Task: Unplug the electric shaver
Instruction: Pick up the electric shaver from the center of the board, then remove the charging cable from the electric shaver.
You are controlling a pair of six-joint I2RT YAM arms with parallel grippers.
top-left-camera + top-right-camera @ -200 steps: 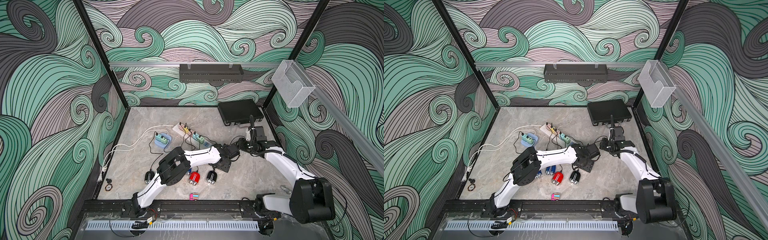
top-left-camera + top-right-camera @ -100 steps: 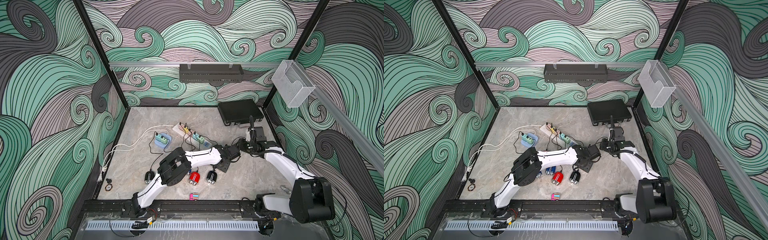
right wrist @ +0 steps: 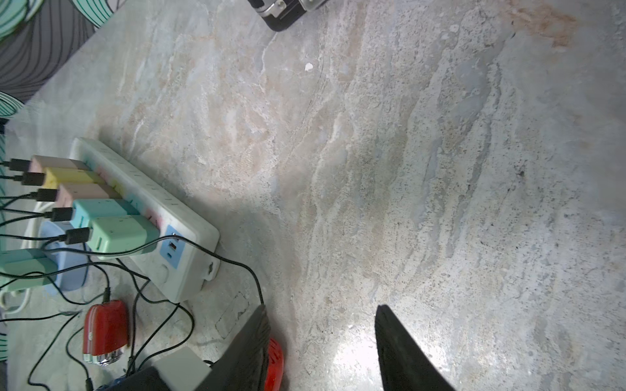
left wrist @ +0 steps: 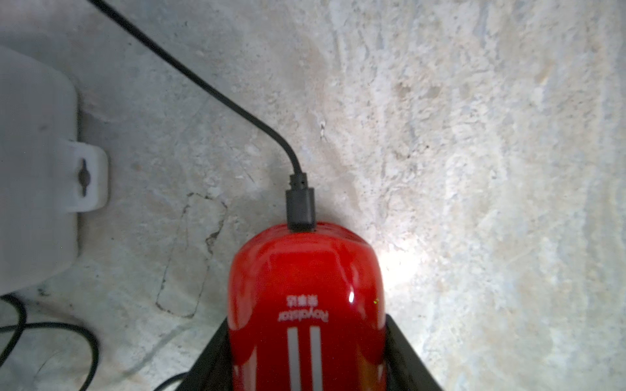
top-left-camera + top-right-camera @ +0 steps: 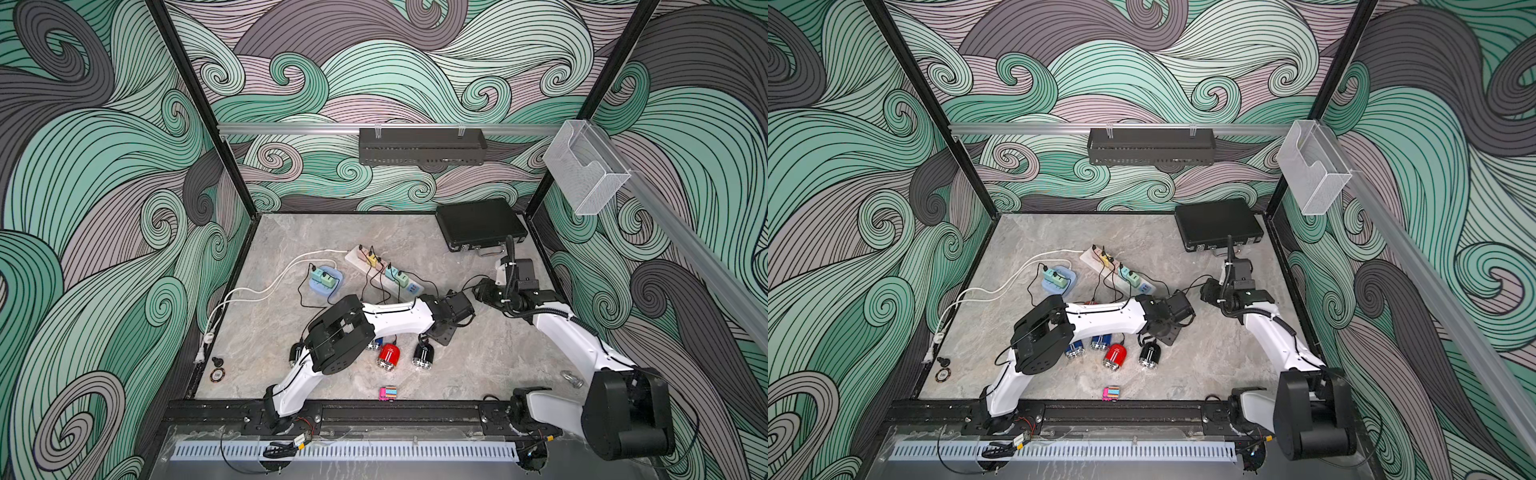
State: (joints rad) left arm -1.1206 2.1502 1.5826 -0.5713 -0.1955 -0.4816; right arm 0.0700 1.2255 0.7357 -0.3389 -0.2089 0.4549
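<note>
In the left wrist view a glossy red electric shaver (image 4: 306, 287) lies on the marble floor between the jaws of my left gripper (image 4: 306, 321), both black fingers pressed on its sides. A black plug (image 4: 300, 206) sits in its end, and its cable (image 4: 203, 84) runs off past the white power strip (image 4: 34, 169). In both top views my left gripper (image 5: 463, 309) hides this shaver. My right gripper (image 3: 321, 306) stands open over bare floor, and a red edge of the shaver (image 3: 275, 362) shows beside one finger. In a top view my right gripper (image 5: 478, 291) is close to the left one.
The power strip (image 5: 384, 270) carries several coloured chargers with black cables. Other shavers lie near the left arm: one red (image 5: 388, 355), one black (image 5: 423, 355), another red (image 3: 105, 328). A black case (image 5: 478, 226) stands at the back right, and a small coloured block (image 5: 387, 392) lies by the front rail.
My left gripper's jaws have closed onto the red shaver. Both arms have stayed almost where they were.
</note>
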